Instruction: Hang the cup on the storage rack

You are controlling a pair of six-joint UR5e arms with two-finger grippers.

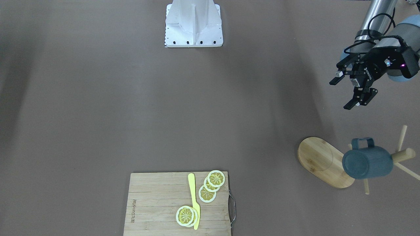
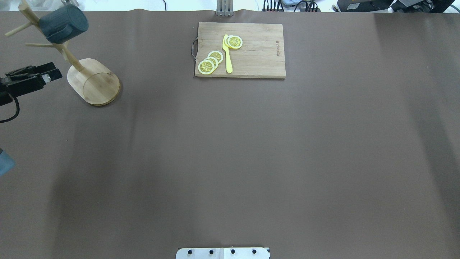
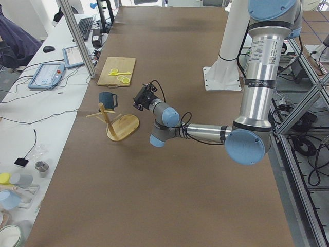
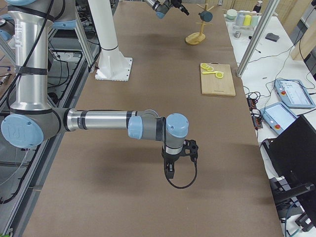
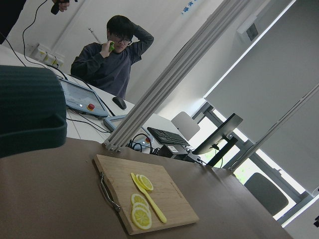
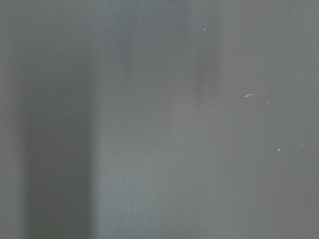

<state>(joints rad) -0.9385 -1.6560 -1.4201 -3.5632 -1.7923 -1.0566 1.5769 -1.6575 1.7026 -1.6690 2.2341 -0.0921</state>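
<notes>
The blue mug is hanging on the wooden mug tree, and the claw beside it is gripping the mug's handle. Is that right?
Not quite. The cup does hang on the storage rack, but the left claw is not gripping the handle. It is open and apart from the cup, touching neither cup nor rack. The exterior front-facing view shows this.

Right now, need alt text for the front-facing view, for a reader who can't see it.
A slate-blue cup hangs on the bamboo storage rack at lower right, with the left gripper open and empty above it in frame, not touching. A cutting board with lemon slices and a yellow knife sits at bottom centre.
</notes>
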